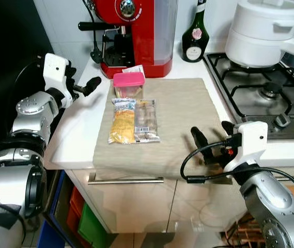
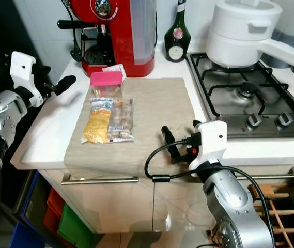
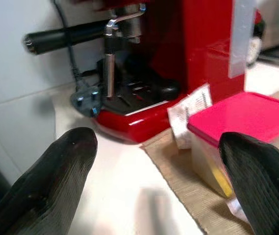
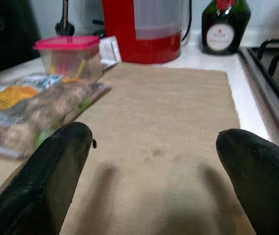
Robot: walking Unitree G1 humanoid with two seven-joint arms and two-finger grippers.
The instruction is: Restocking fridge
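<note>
Right gripper is hovering low over the near edge of the beige mat, fingers spread wide, holding nothing. Left gripper is sitting at the counter's left side, just beside the pink-lidded container, jaws likewise wide apart and empty. Two flat food packets, one yellow and one clear, are lying side by side on the mat, just in front of the container.

Risk, as judged: the packets are lying flat and look slippery, so a pinch may be sliding off or dragging the mat. The red coffee machine is standing close behind the container; an overshooting left finger could be striking it.
</note>
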